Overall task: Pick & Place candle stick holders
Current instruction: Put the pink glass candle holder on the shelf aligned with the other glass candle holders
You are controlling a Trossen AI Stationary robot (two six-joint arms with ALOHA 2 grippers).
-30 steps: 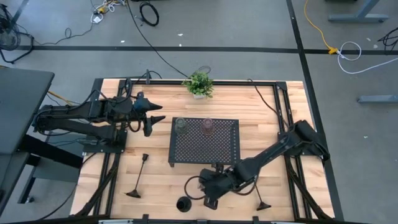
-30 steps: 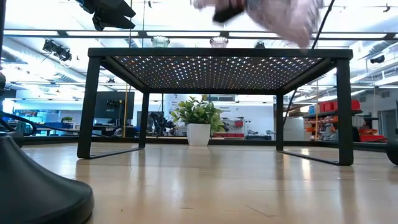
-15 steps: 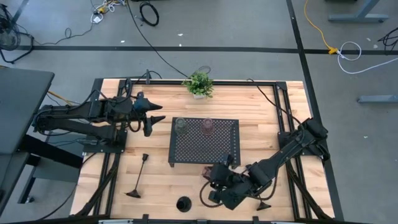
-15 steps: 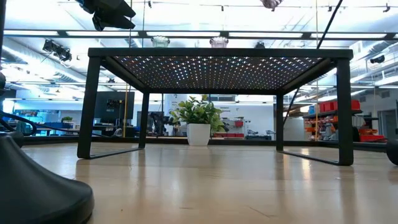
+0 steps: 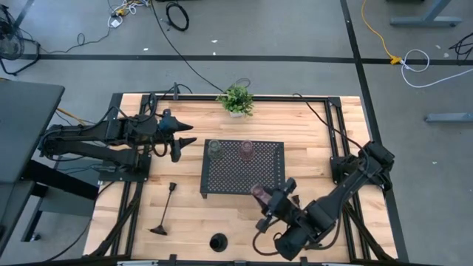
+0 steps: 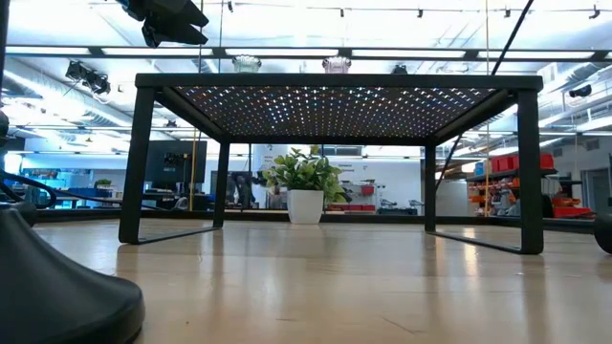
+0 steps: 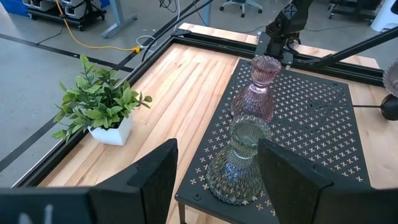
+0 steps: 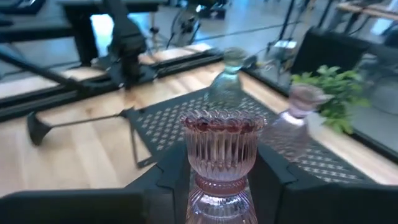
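My right gripper (image 5: 261,198) is shut on a pinkish-brown glass candle stick holder (image 8: 222,152), held up over the near right edge of the black perforated tray (image 5: 260,171). On the tray's far part stand a greenish glass holder (image 5: 214,149) and a second pinkish one (image 5: 247,150), each on its base. A tall black holder (image 5: 164,210) lies on its side on the wood at the near left. A squat black one (image 5: 218,242) stands at the near edge. My left gripper (image 5: 179,140) waits open, left of the tray and above the table. My right gripper pinches the pinkish holder between its two fingers (image 8: 174,177) at the narrow waist below the ribbed cup (image 8: 221,186). The fingers come from the table's near right side, slanting a little downward. The holder is tilted in the hold, lifted clear of the table.
A leafy potted plant (image 5: 236,98) stands at the far edge behind the tray. Black frame rails (image 5: 336,140) run along the table's sides. Bare wood lies between the tray and the near edge.
My right gripper has risen and gone toward the table's right and far side, tipping from pointing steeply down to nearly level. The pinkish holder has come up with it, out of the low view, and is now held tilted in the air at the tray's near right edge.
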